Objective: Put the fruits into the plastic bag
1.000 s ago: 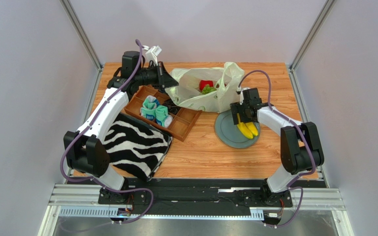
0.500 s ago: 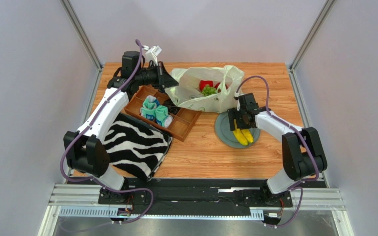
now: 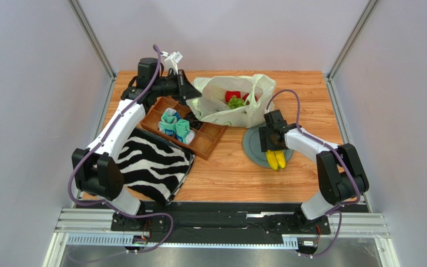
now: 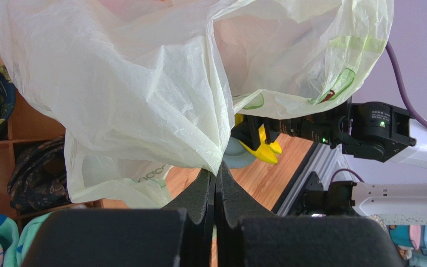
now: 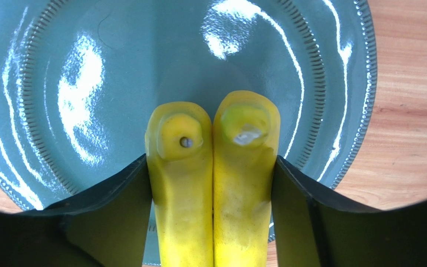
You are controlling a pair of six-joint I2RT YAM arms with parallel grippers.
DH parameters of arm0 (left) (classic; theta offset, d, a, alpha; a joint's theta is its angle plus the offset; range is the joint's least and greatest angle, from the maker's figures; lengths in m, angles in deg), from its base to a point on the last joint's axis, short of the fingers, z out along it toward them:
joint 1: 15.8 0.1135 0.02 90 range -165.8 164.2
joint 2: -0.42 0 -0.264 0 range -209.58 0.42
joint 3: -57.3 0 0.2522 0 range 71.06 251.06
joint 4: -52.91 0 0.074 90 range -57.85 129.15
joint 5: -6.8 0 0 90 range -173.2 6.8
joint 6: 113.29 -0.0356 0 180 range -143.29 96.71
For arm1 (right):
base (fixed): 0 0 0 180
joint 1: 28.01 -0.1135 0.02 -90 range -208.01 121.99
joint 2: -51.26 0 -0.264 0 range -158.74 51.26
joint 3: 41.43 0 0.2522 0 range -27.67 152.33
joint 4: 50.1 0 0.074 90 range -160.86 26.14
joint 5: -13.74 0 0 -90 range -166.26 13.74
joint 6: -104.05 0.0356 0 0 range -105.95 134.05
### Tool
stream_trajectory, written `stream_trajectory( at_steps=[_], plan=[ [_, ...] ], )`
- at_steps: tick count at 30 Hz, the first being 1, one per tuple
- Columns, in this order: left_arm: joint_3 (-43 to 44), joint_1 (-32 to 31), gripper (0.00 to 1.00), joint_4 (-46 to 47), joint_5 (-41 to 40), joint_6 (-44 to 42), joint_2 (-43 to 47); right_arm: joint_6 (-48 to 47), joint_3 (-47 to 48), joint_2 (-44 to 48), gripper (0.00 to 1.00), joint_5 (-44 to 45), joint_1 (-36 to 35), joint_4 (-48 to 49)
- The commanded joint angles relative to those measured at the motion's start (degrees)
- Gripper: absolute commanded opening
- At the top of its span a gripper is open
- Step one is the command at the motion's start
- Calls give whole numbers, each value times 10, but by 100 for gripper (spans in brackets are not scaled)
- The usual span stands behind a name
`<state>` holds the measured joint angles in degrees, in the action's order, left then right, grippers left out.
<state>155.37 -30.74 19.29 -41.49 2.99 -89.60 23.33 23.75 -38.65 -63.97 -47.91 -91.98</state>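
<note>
Yellow bananas (image 5: 213, 183) lie on the grey plate (image 5: 76, 83). The right gripper (image 3: 273, 150) straddles the pair, pads pressed to both sides, grip on, not lifted. Left gripper (image 4: 217, 178) is pinched fully closed on the plastic bag (image 3: 221, 111) rim, propping the mouth open for the drop. Red fruit (image 3: 232, 95) and grapes (image 3: 236, 103) are inside.

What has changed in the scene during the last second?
The right tool drew back toward its base and closed on the bananas, which slid with it to the near rim of the plate. The left tool still pinches the plastic bag; the rest is unchanged.
</note>
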Motion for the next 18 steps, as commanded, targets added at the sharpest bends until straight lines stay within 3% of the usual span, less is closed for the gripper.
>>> stream_trajectory(
  at_steps=[1,8,12,18],
  plan=[
    [0,3,0,18,6,-4,11,19,3,7,51,30,-1,-18],
    [0,3,0,18,7,-2,13,37,25,85,39,68,-1,-63],
    [-1,3,0,21,8,0,14,63,33,217,30,111,-8,-78],
    [-4,3,0,29,14,6,20,46,70,360,26,145,-139,0]
  ],
)
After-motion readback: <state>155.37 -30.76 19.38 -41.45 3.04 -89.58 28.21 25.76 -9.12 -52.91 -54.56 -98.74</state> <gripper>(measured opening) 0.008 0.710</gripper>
